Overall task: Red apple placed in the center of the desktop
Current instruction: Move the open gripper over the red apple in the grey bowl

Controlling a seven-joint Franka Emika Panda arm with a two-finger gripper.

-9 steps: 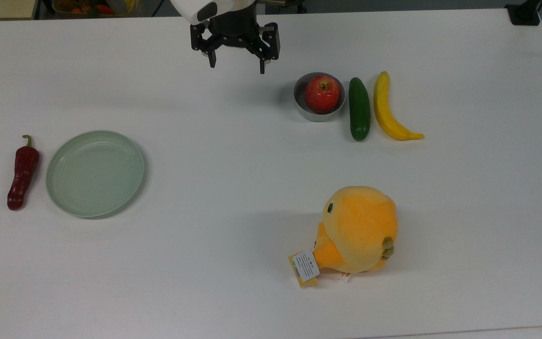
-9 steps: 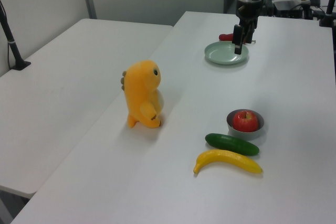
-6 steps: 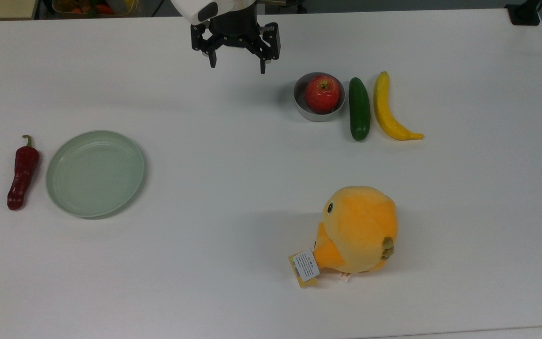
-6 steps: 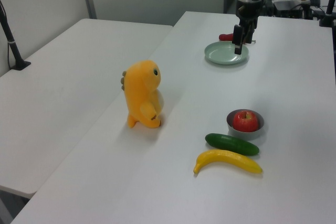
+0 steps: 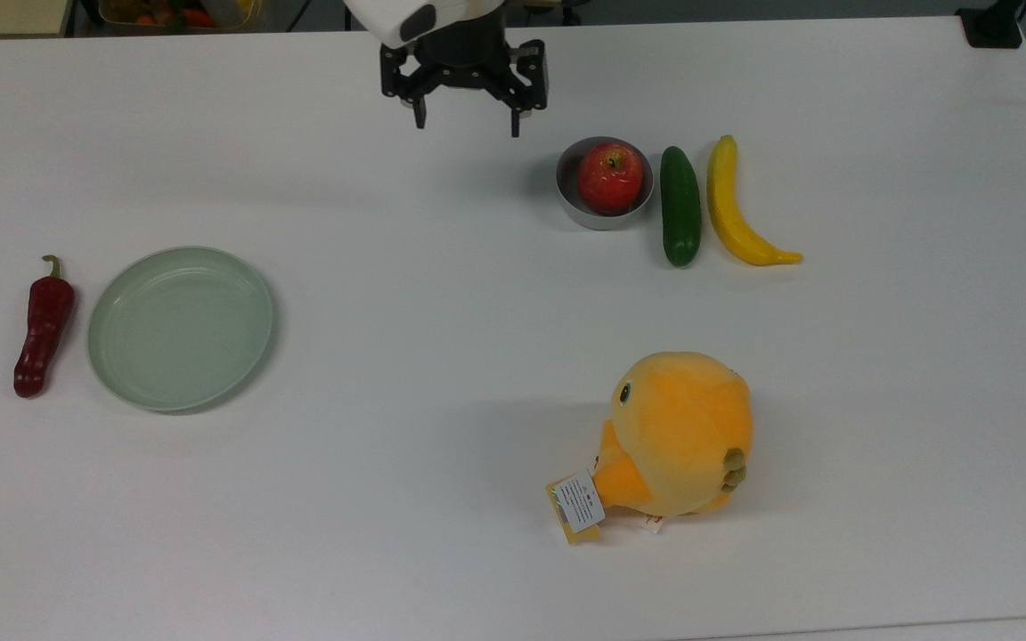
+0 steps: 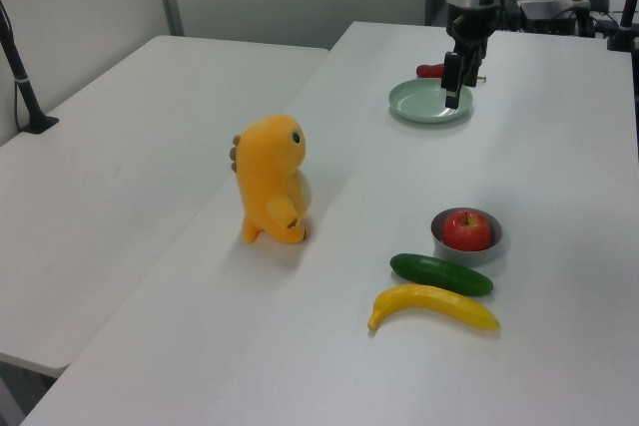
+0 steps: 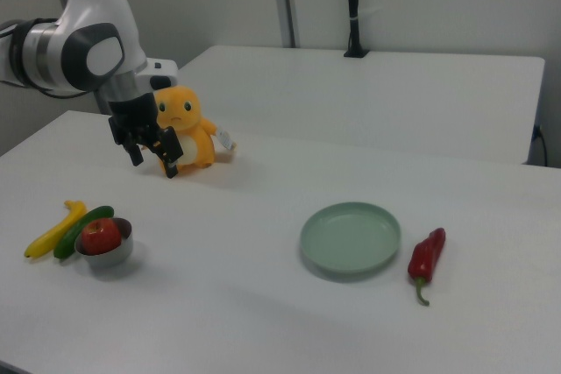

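Shifted toward the top view's right since the earlier frames, the robot's black two-finger hand (image 5: 468,125) hangs above the far edge of the large, plain white desk (image 5: 442,294), its fingers spread apart and holding nothing; everything else lies where it did.

Taking the small grey metal bowl (image 5: 581,209) as the landmark, the desk carries every item around it. An orange plush toy with a paper tag (image 5: 675,436) stands well apart from the bowl, toward the top view's bottom edge. A round pale green plate (image 5: 180,328) sits far off to the top view's left of the bowl. Beyond the bowl on the top view's right lie a curved yellow banana (image 5: 738,209) and, between the banana and the bowl, a dark green cucumber (image 5: 680,206) just beside the bowl's rim. A long dark red chili pepper (image 5: 43,326) rests farther still from the bowl, just beside the plate on the top view's left.

Inside the bowl sits the round, glossy red apple (image 5: 610,177), stem up. The hand hovers near the bowl, to the top view's upper left of it, clear of the apple.
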